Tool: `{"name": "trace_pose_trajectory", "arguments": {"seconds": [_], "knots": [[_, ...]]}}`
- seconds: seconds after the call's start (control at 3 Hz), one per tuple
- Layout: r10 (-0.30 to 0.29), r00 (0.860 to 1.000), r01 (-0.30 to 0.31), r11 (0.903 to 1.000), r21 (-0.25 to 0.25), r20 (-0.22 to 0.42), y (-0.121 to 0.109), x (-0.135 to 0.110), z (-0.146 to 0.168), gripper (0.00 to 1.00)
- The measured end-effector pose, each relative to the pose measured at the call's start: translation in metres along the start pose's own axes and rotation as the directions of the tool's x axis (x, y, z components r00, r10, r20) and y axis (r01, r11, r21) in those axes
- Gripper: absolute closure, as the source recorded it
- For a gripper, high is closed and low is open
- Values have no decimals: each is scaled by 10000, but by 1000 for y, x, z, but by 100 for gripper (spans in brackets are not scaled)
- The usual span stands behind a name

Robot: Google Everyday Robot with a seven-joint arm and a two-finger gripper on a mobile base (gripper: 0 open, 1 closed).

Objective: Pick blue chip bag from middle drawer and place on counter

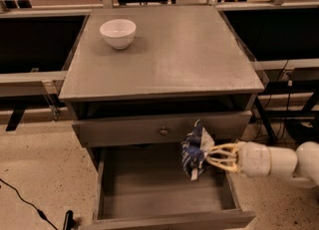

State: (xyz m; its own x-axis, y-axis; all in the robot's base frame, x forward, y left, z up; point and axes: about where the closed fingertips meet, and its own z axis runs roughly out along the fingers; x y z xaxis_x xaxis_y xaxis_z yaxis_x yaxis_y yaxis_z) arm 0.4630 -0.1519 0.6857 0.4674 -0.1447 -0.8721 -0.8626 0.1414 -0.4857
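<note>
The blue chip bag (194,149), dark blue and white foil, hangs upright in my gripper (208,156), lifted above the open middle drawer (159,184) near its right side. The bag's top reaches the level of the upper drawer front. My gripper comes in from the right on a white arm (271,160), its pale fingers (222,149) shut on the bag's right edge. The drawer's grey floor is bare below the bag. The grey counter (174,55) lies above and behind.
A white bowl (118,33) stands at the counter's back left. The upper drawer front with a round knob (163,131) is slightly pulled out just behind the bag's top. A black cable (25,204) runs over the speckled floor at left.
</note>
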Motion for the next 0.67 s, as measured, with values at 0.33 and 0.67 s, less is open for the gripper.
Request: {"name": "trace_pose_trajectory", "arguments": {"seconds": [0.33,0.67], "knots": [[-882,9954,874,9959,-237,-367,-50,-49,-24,100],[-1614,9844,1583,9862,-481,-696,-106,-99,-41,100]]}}
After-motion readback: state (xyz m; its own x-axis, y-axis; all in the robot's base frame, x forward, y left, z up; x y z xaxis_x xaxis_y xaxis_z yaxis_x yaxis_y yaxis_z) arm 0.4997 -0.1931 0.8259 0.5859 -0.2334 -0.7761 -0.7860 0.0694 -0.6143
